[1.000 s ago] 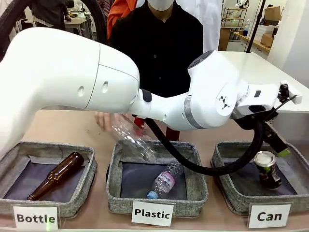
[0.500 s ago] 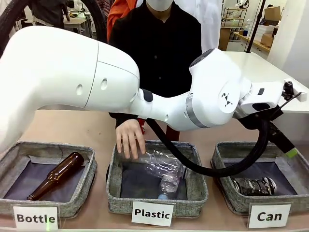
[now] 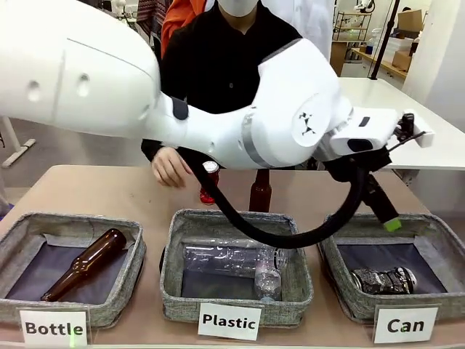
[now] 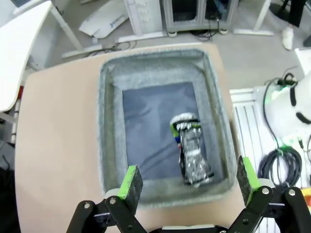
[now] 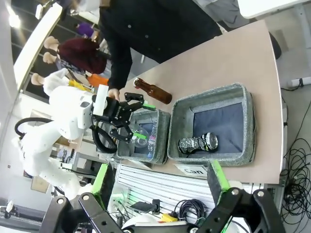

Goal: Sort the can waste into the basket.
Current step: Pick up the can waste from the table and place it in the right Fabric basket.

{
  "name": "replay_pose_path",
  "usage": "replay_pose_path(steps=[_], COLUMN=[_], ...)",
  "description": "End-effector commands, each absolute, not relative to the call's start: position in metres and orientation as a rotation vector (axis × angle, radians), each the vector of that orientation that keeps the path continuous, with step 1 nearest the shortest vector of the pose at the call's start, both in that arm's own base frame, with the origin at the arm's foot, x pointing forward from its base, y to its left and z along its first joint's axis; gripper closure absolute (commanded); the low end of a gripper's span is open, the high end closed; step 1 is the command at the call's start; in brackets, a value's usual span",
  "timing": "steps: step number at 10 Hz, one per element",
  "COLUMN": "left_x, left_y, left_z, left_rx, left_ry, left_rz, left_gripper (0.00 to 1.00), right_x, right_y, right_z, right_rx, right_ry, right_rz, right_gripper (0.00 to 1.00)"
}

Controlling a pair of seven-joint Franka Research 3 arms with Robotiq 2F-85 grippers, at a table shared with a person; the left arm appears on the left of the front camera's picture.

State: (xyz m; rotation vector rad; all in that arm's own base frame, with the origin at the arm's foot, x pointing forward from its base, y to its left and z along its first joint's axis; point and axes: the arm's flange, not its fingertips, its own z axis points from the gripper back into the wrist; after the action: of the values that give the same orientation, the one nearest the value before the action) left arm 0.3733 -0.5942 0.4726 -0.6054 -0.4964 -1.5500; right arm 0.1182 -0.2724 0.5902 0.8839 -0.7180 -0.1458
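Observation:
A dark crushed can lies on its side in the grey basket labelled "Can". My left gripper hangs open above that basket. From the left wrist, the can rests on the dark base inside the basket's wall, and the left gripper holds nothing. A red can with a silver top stands on the table behind the middle basket, next to the person's hand. My right gripper is open, high off the table's right end, looking down on the basket and can.
The "Plastic" basket holds clear bottles. The "Bottle" basket holds a brown bottle. Another brown bottle stands on the table behind the middle basket. My left arm spans the table above the baskets.
The dark can left my left gripper and fell flat into the Can basket, then the gripper rose. The person dropped a clear bottle into the Plastic basket and drew the hand back.

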Motion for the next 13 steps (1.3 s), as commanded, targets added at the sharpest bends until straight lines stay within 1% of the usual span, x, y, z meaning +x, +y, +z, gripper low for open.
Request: replay_pose_path(steps=[1,3,4,5,7,8,9,11,12,13], left_x=[0.364,0.368,0.370,0.373,0.370,0.366,0.361,0.348,0.349,0.350], left_y=[-0.580,-0.567,-0.547,-0.510,-0.428,-0.377,-0.316,-0.218,-0.172,-0.121], left_z=[0.477,0.487,0.496,0.510,0.542,0.557,0.569,0.572,0.570,0.563], left_rx=[-0.600,-0.650,-0.674,-0.742,-0.805,-0.800,-0.835,-1.011,-1.076,-1.139], left_ry=[-0.546,-0.601,-0.577,-0.527,-0.588,-0.612,-0.607,-0.552,-0.522,-0.528], left_rz=[-1.525,-1.490,-1.460,-1.397,-1.088,-1.021,-0.995,-0.968,-0.935,-0.877], left_gripper=[0.00,0.00,0.00,0.00,0.00,0.00,0.00,0.00,0.00,0.00], right_x=[0.115,0.122,0.133,0.154,0.192,0.208,0.223,0.243,0.257,0.271], right_y=[-0.266,-0.255,-0.240,-0.212,-0.153,-0.128,-0.105,-0.069,-0.050,-0.031], right_z=[0.590,0.590,0.589,0.586,0.573,0.567,0.561,0.544,0.537,0.529], right_rx=[0.857,0.841,0.833,0.835,0.840,0.872,0.959,1.065,1.115,1.201], right_ry=[-0.713,-0.680,-0.649,-0.605,-0.520,-0.496,-0.467,-0.388,-0.365,-0.329], right_rz=[-0.145,-0.117,-0.092,-0.017,0.092,0.131,0.168,0.206,0.216,0.220], right_gripper=[0.00,0.00,0.00,0.00,0.00,0.00,0.00,0.00,0.00,0.00])
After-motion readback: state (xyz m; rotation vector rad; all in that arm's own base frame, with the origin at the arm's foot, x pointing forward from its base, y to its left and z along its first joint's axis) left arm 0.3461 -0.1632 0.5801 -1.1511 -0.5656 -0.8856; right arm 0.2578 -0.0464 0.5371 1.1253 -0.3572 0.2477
